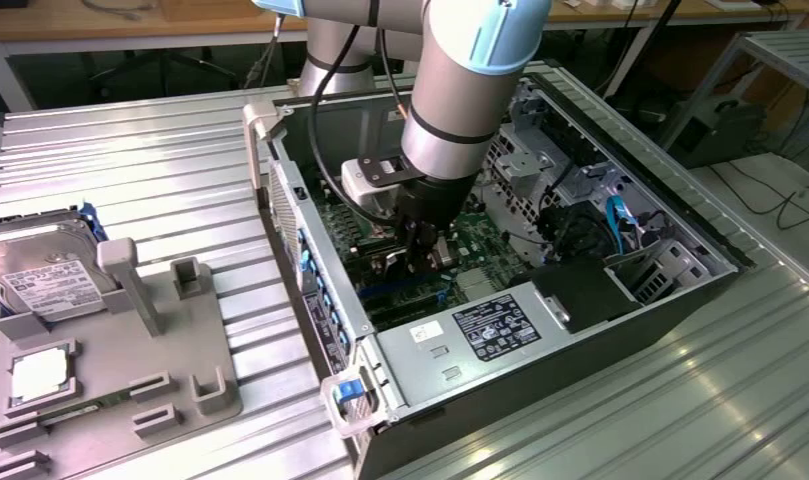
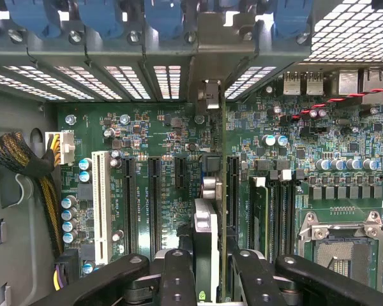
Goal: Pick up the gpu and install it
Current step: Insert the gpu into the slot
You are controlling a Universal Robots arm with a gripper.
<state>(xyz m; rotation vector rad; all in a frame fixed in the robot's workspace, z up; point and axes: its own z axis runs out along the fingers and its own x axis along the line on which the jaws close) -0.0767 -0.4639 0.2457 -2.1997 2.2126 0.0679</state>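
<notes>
My gripper (image 2: 207,264) is down inside the open computer case (image 1: 671,215), shut on the gpu (image 2: 206,223). In the wrist view the gpu shows edge-on as a thin upright card between the two black fingers (image 2: 179,280). It stands over the green motherboard (image 2: 166,134) among the long black expansion slots (image 2: 154,204). Its metal bracket end (image 2: 208,94) lies against the rear slot openings of the case. In the exterior view the gripper (image 1: 424,245) hangs low over the board under the grey arm, which hides most of the card.
A grey fixture tray (image 1: 124,370) left of the case carries a silver hard drive (image 1: 37,275) and a small square chip (image 1: 37,375). The power supply (image 1: 491,330) fills the case's near end. A CPU socket (image 2: 335,248), a white slot (image 2: 102,204) and a braided cable bundle (image 2: 19,159) surround the card.
</notes>
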